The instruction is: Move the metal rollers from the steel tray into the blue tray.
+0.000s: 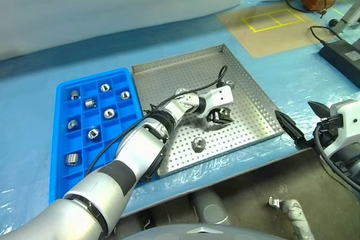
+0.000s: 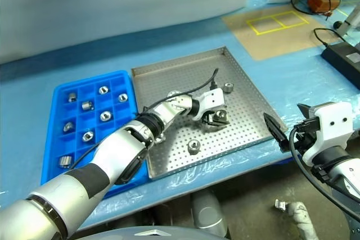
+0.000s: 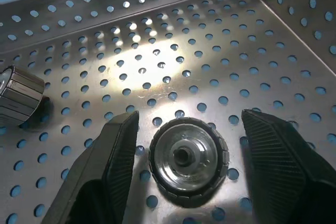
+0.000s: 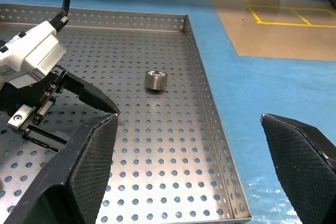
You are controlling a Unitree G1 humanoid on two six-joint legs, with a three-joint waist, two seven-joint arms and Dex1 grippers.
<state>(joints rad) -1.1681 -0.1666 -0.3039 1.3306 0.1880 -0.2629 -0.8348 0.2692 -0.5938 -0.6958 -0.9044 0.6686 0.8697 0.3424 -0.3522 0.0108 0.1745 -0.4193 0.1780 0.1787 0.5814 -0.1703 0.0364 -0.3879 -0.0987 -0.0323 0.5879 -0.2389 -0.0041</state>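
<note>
A robot's left claw hangs low over the large perforated silver steel tray, its two black fingers spread on either side of a short, shiny metal roller lying flat with its centre hole up. The jaws straddle the piece with daylight on both sides and nothing is gripped yet.

Two more rollers wait in the steel tray: one near the front rim, another toward the far right corner. Eight appear to sit already in the bright blue plastic compartment tray, just left of the steel one on the blue-covered desk, though the small cells make the count uncertain.

The risk lies in the closing. The roller looks about midway between the two fingers, but a squeeze from here could push it across the slick perforated floor or pinch it off-centre and let it slip out on the lift.

The left arm reaches across from the near left, wrist angled down and rightward. The right claw is held back off the tray's near right corner, fingers wide apart and empty.
</note>
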